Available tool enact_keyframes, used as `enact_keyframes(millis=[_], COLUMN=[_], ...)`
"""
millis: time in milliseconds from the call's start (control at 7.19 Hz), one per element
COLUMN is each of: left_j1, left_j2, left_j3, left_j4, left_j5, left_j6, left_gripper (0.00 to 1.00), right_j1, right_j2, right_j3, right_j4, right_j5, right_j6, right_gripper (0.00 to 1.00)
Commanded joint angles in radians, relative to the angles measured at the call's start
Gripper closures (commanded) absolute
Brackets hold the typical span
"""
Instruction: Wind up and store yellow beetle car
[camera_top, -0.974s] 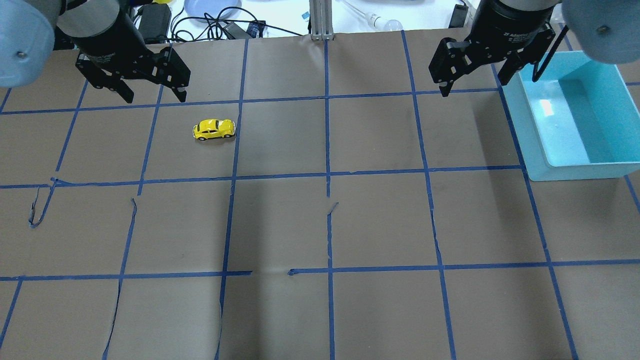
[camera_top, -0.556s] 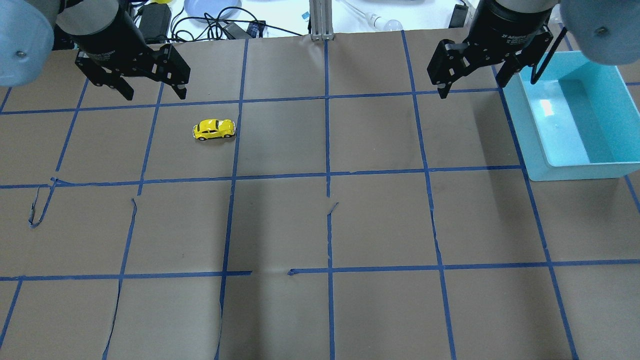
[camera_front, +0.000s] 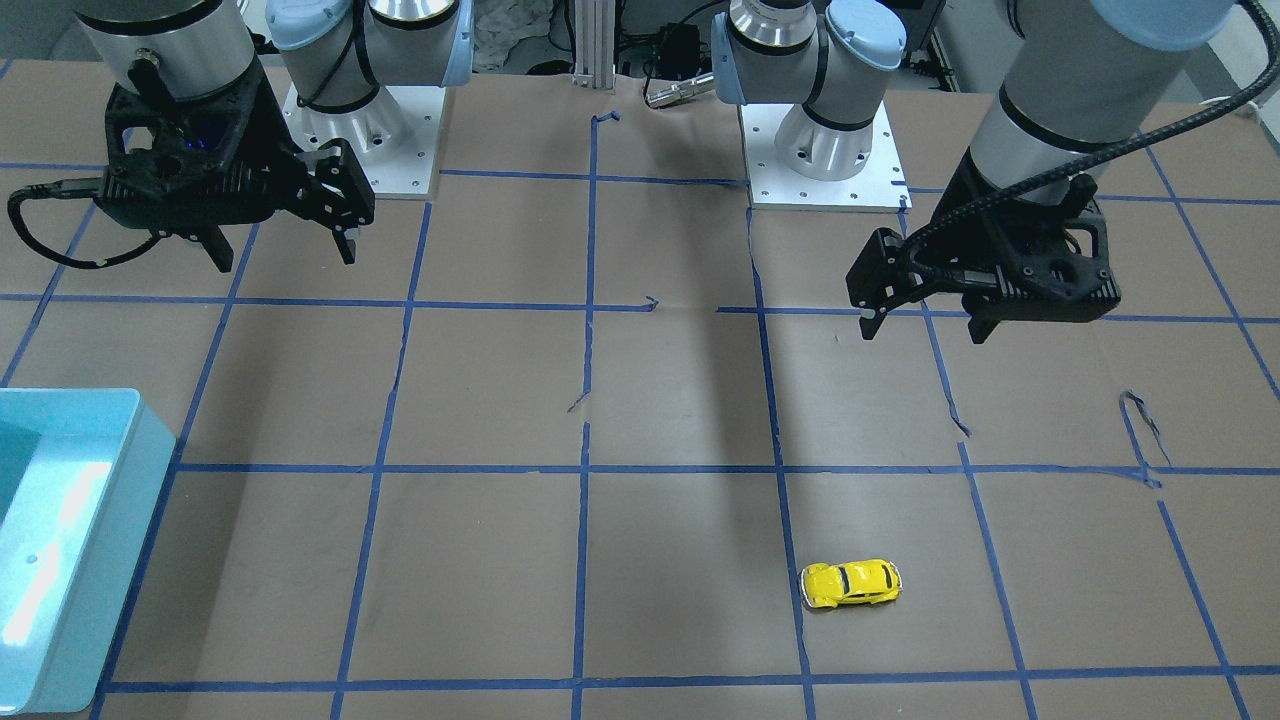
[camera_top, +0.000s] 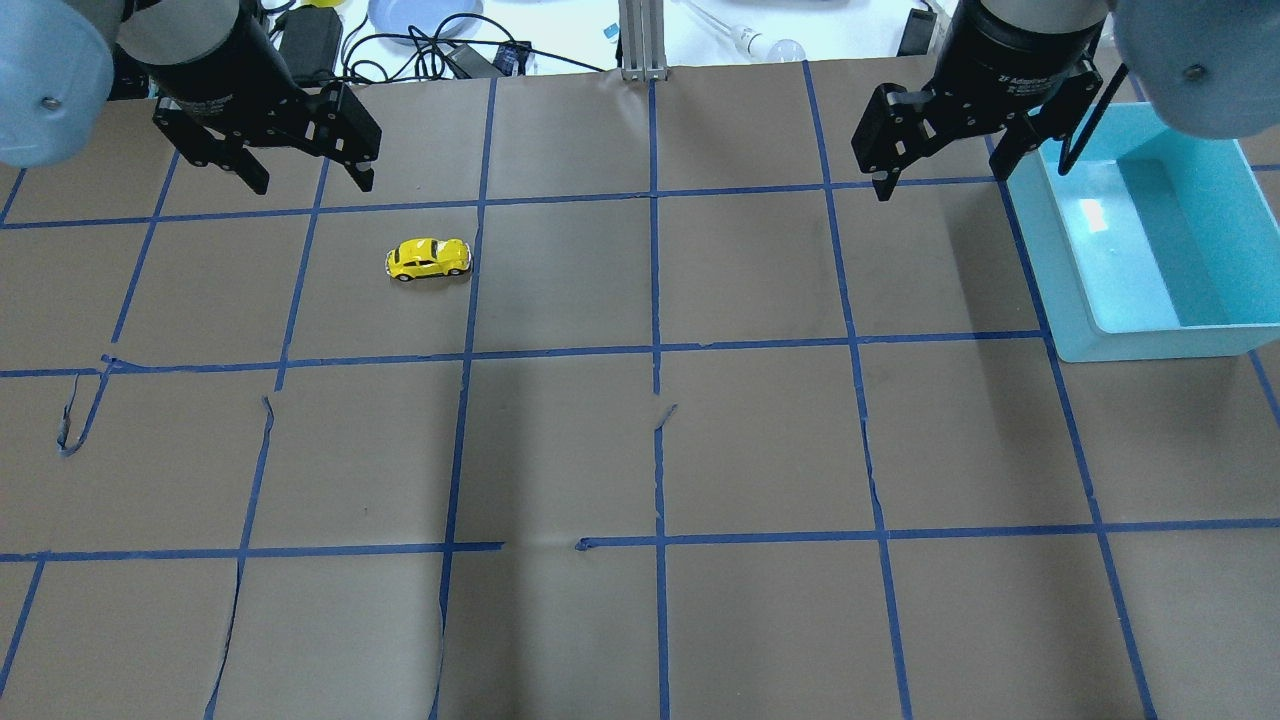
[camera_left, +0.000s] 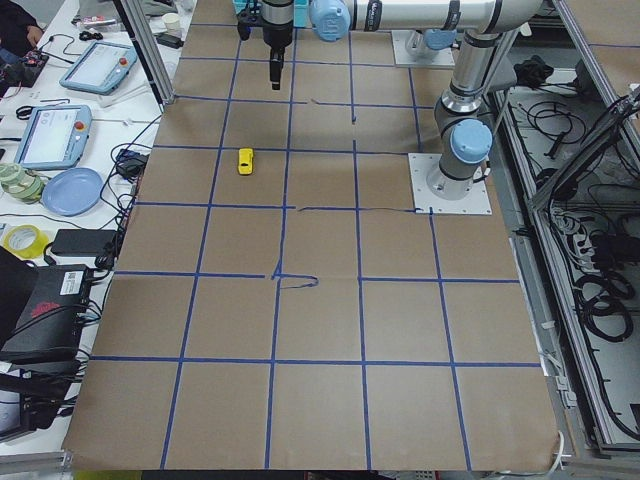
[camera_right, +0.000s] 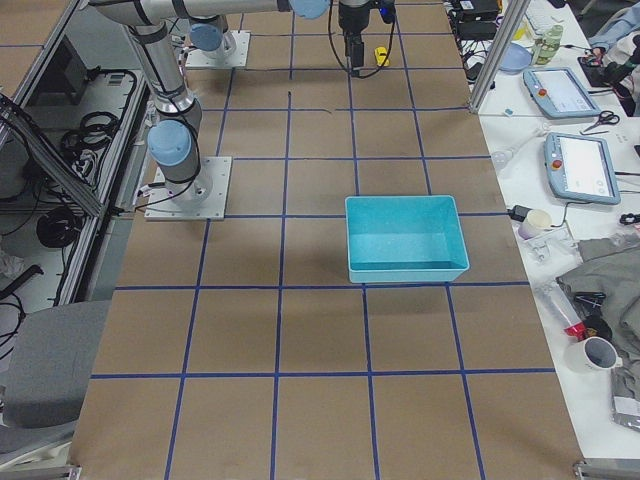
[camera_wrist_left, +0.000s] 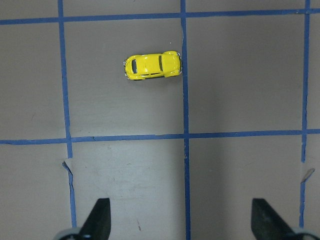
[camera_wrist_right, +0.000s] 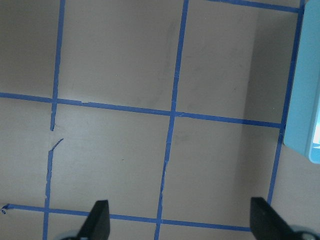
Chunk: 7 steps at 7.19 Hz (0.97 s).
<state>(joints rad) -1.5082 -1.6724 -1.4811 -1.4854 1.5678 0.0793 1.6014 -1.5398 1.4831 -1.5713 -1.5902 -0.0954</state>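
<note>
The yellow beetle car (camera_top: 428, 259) stands on its wheels on the brown paper table, in the far left part of the overhead view. It also shows in the front view (camera_front: 851, 584) and in the left wrist view (camera_wrist_left: 152, 66). My left gripper (camera_top: 313, 187) hovers open and empty above the table, apart from the car and to one side of it; it also shows in the front view (camera_front: 922, 337). My right gripper (camera_top: 940, 183) is open and empty, just left of the turquoise bin (camera_top: 1040, 250).
The turquoise bin (camera_front: 90, 520) holds nothing that I can see. Blue tape lines grid the table, torn in places (camera_top: 75, 420). Cables and a blue plate (camera_top: 425, 15) lie beyond the far edge, beside a metal post (camera_top: 640, 40).
My left gripper has shifted slightly toward the far edge, and my right gripper has shifted slightly. The car has not moved.
</note>
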Motion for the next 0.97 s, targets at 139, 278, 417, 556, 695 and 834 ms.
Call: enact_keyframes(millis=[139,278,417,556,695,834], left_j1=[0.000,0.000,-0.001,0.000,-0.001,0.000], left_j2=[0.005,0.005,0.005,0.006,0.006,0.003], left_j3=[-0.007,-0.007,-0.008,-0.010,-0.010,-0.013], left_j4=[0.002,0.002,0.002,0.000,0.000,-0.001], left_j5=[0.004,0.005,0.005,0.005,0.005,-0.015], left_j6=[0.002,0.002,0.002,0.002,0.004,0.014], left_gripper=[0.00,0.00,0.00,0.00,0.00,0.00], right_j1=[0.000,0.000,0.000,0.000,0.000,0.000], right_j2=[0.001,0.001,0.001,0.001,0.001,0.001], right_j3=[0.000,0.000,0.000,0.000,0.000,0.000], right_j4=[-0.003,-0.003,-0.004,-0.006,-0.004,-0.006], right_j5=[0.001,0.001,0.001,-0.001,-0.001,-0.001], right_j6=[0.000,0.000,0.000,0.000,0.000,0.000], right_gripper=[0.00,0.00,0.00,0.00,0.00,0.00])
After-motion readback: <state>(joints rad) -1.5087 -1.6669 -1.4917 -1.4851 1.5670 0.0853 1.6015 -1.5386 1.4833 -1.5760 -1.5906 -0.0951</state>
